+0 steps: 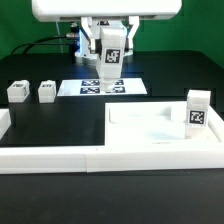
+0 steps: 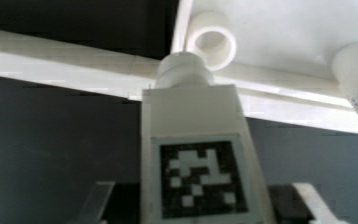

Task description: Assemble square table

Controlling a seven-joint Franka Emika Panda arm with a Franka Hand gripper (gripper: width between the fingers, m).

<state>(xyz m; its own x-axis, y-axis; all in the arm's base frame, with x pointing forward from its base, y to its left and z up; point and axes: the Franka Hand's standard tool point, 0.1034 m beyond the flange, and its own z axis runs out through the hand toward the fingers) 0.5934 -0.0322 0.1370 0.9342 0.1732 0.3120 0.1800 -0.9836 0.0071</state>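
The pincer (image 1: 111, 42) is closed on a white tagged leg (image 1: 111, 56) and holds it upright in the air above the marker board (image 1: 105, 88), at the far side of the counter (image 1: 60, 125). The square slab (image 1: 160, 128) lies nearer, toward the exterior view's right. A second leg (image 1: 198, 110) stands at its right edge. A third leg (image 1: 17, 91) and a fourth leg (image 1: 46, 91) sit side by side, well apart from the slab, on the exterior view's left.

In the wrist view the held leg's rounded tip (image 2: 185, 70) points close to a corner socket (image 2: 211, 42) of the slab but does not look squarely centred on it.

That offset is the main risk. If the leg comes down as it is, the tip would probably land on the raised rim beside the hole. A white rail braces the slab's near side, but a push there could still slide it across the counter and spoil the alignment. The leg's faces look smooth, so a knock could also tilt or slip it in the grip, and a tilted leg would likely jam in the socket.
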